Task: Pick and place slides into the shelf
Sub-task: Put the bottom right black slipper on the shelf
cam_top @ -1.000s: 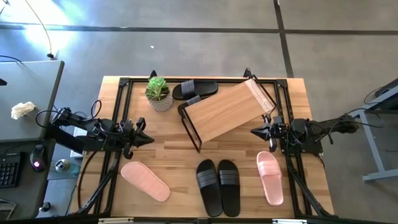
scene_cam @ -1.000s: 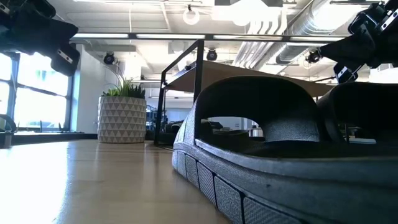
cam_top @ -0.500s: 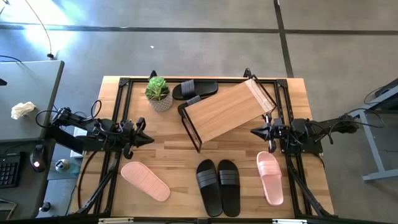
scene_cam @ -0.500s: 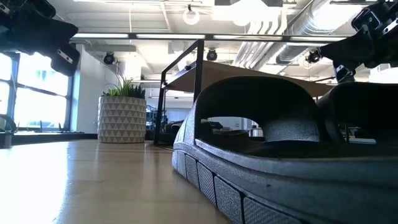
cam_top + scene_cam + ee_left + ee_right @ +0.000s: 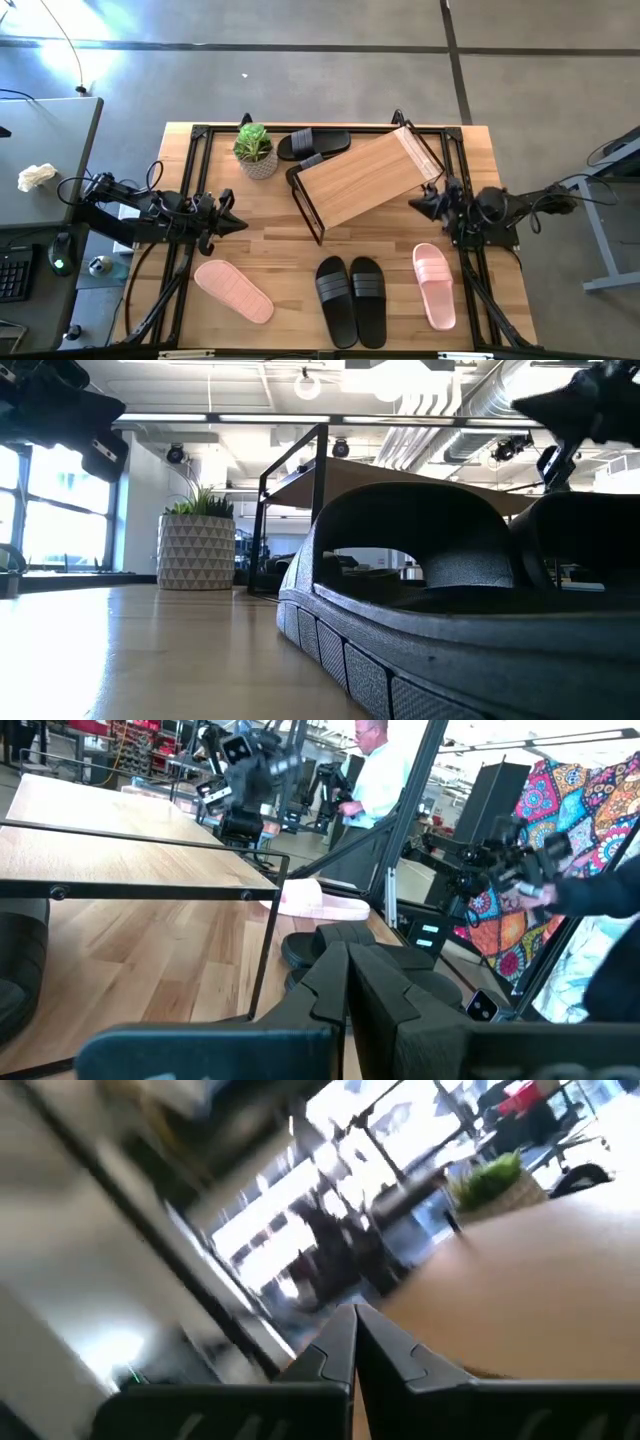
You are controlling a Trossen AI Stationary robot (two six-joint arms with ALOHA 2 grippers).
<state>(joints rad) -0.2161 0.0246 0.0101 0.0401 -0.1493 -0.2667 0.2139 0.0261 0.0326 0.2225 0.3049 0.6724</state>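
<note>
No slide is picked yet: both hands empty with fingers together, the right hand beside the tilted black-framed light-wood shelf is rising, while the left hand waits.

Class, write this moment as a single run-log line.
left claw: shut, empty | right claw: shut, empty, beside tilted wood-board black-frame shelf | pale pink slides: on table

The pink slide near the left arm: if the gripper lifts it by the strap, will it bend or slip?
The pink slide looks like one moulded foam piece, so it is probably light and may flex a little. Its strap is under the upturned sole, which should give the fingers no easy hold. It lies flat on the table, so it is unlikely to roll.
</note>
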